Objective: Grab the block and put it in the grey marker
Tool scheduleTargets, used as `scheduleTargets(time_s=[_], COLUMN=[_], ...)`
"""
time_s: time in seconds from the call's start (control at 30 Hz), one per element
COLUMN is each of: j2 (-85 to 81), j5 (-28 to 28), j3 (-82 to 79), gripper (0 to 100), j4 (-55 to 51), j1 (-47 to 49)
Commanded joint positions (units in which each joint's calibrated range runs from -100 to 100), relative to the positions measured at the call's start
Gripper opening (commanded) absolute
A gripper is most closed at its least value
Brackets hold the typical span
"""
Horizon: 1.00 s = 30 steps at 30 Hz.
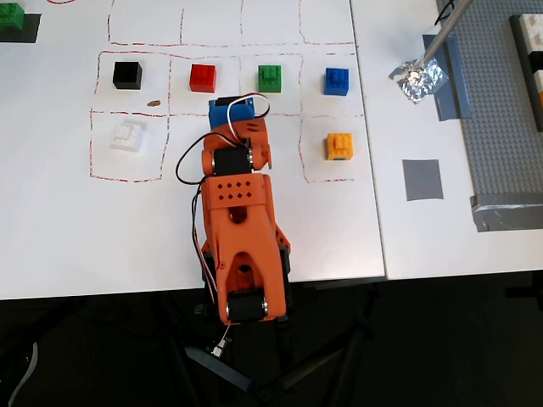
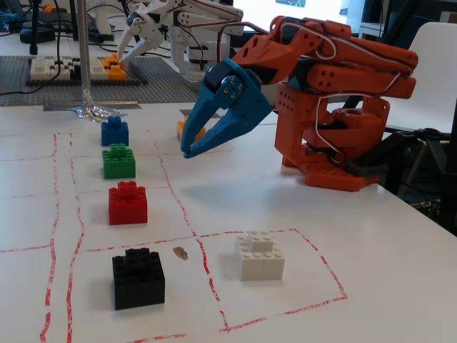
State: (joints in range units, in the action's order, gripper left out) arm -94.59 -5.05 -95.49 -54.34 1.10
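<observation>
The white block (image 1: 129,136) (image 2: 260,255) sits upright in a red-outlined square on the white table, at the left in the overhead view. The grey marker (image 1: 422,180) is a flat dark-grey square at the right, beyond the white sheet; it shows only partly in the fixed view. My gripper (image 2: 187,151) has blue fingers that meet at the tips and hold nothing. It hangs above the table in the middle of the grid, well apart from the block. In the overhead view only its blue top (image 1: 231,110) shows under the folded orange arm.
A black (image 1: 127,75), red (image 1: 203,78), green (image 1: 270,78) and blue brick (image 1: 338,81) stand in a row; an orange-yellow brick (image 1: 339,146) stands below the blue one. Crumpled foil (image 1: 418,78) and a grey studded baseplate (image 1: 501,102) lie at the right.
</observation>
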Motion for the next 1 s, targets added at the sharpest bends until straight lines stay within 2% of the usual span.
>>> scheduleTargets(time_s=[0.0, 0.23, 0.47, 0.73, 0.97], j2=[7.68, 22.33, 35.43, 49.56, 60.85], j5=[-3.22, -7.72, -8.3, -10.31, -12.8], j3=[13.53, 30.67, 45.81, 53.33, 57.78], gripper=[0, 0, 0, 1, 11], j4=[-3.86, -13.17, -22.8, -21.82, -19.86], j1=[2.92, 10.42, 26.21, 41.12, 43.85])
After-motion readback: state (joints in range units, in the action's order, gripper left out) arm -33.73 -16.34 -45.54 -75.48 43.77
